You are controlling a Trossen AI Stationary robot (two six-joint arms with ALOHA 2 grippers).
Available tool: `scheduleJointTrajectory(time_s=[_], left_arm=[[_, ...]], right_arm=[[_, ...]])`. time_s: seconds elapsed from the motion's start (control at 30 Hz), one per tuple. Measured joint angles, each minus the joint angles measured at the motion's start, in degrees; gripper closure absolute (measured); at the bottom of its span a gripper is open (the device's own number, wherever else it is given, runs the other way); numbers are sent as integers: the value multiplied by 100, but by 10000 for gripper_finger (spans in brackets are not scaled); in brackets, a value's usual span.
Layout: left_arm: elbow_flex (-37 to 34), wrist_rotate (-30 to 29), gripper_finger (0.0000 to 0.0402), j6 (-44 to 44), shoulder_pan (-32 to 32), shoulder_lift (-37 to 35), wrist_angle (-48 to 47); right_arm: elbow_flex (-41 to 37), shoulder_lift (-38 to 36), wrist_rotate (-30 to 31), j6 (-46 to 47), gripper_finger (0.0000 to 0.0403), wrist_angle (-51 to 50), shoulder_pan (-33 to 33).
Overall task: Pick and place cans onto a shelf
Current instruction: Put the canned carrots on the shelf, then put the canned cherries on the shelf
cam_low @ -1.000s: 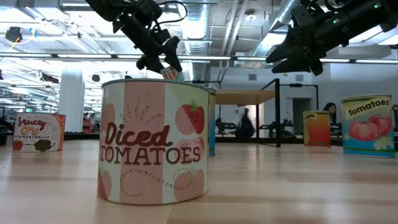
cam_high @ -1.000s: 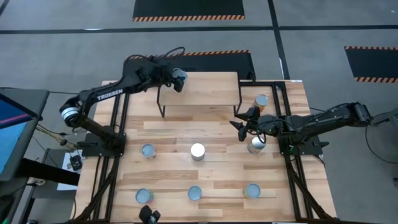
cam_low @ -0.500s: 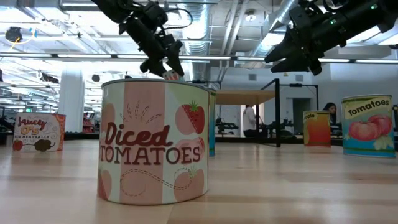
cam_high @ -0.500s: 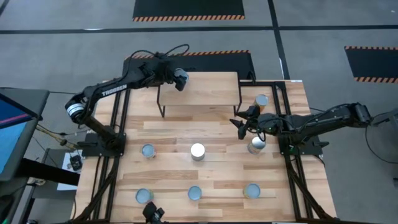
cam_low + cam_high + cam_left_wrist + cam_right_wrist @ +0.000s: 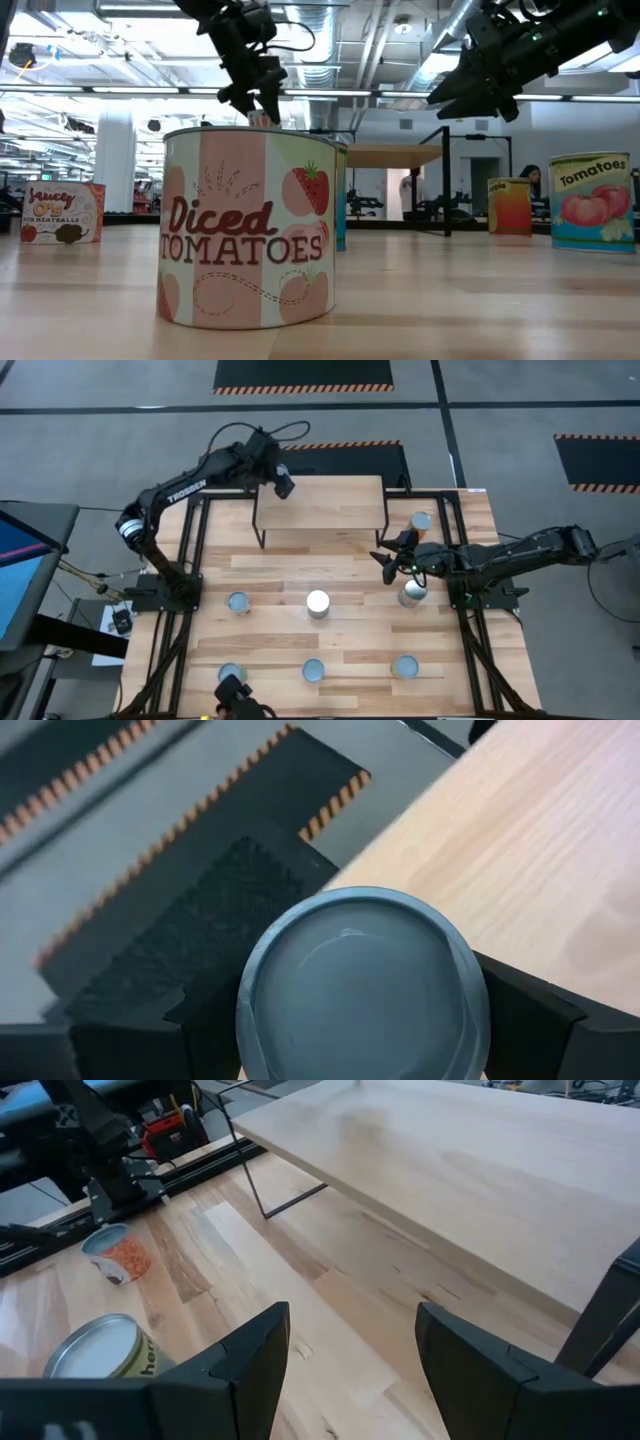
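Observation:
My left gripper (image 5: 283, 482) is at the far left corner of the shelf (image 5: 320, 510), shut on a can (image 5: 362, 985) whose silvery-blue top fills the left wrist view. The shelf is a light-wood plank on thin black legs at the table's far middle. My right gripper (image 5: 385, 560) hangs open over the table just right of the shelf, with nothing between its fingers (image 5: 250, 1360). Several other cans stand upright on the table, among them one (image 5: 318, 603) at the middle, one (image 5: 412, 593) under the right arm and one (image 5: 420, 522) at the far right. My left gripper pinches the can between its two fingers, one on each side of the wall (image 5: 250, 1040) just below the top rim. The fingers (image 5: 520, 1020) slant down from the table's left. The can is lifted clear, above the shelf's far left edge (image 5: 420, 830).
More cans stand at the left (image 5: 238, 602) and along the near side (image 5: 313, 670) (image 5: 405, 667). A dark object (image 5: 232, 695) sits at the near edge, partly over a can. In the low view a large Diced Tomatoes can (image 5: 248, 228) blocks the middle.
My left gripper, still shut on the can, has gone toward the table's far left, over the shelf's far left corner, tipping more steeply downward. My right arm has kept still.

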Motion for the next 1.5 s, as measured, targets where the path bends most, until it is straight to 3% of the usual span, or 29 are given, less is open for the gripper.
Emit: scheduleJointTrajectory(time_s=[0.2,0.93,1.37,1.5], left_arm=[[4,486,111,-182,207,4,-226],[11,517,109,62,270,470,-174],[212,314,50,174,208,424,-265],[454,-4,39,178,131,423,-538]], right_arm=[[0,0,0,44,158,19,0],[0,0,-16,46,158,-22,4],[0,0,-17,46,158,-36,4],[0,0,-20,46,158,-58,4]])
